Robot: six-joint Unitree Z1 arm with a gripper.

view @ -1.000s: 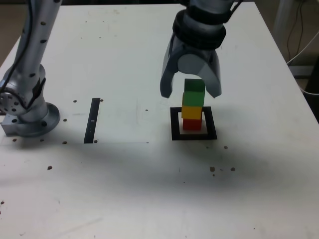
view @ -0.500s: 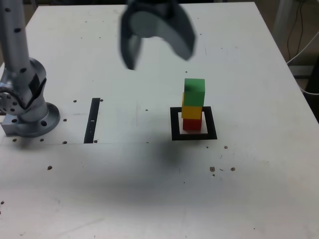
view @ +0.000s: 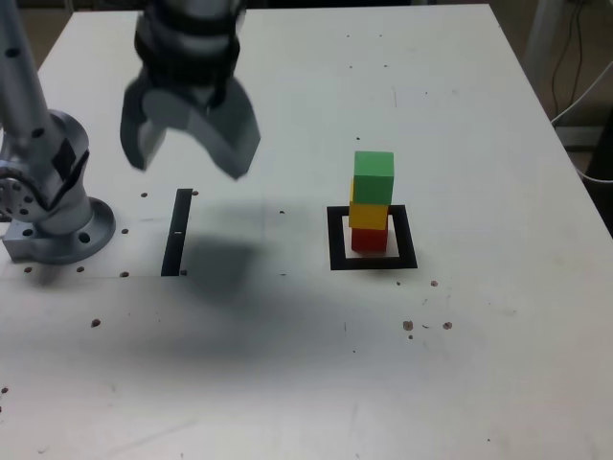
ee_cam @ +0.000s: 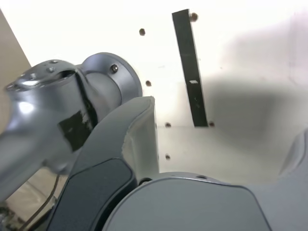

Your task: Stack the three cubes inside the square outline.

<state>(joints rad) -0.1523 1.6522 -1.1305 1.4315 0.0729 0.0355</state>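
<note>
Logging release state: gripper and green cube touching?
Apart. The exterior view shows bare table between the open gripper and the green cube.

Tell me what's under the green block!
Under the green block is the yellow block, and below that the red block, inside the square outline. The yellow block's top is mostly covered, so I can't see all of it.

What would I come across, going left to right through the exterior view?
The arm's round metal base, then the narrow black strip, then the black square outline with the stack of green, yellow and red cubes.
</note>
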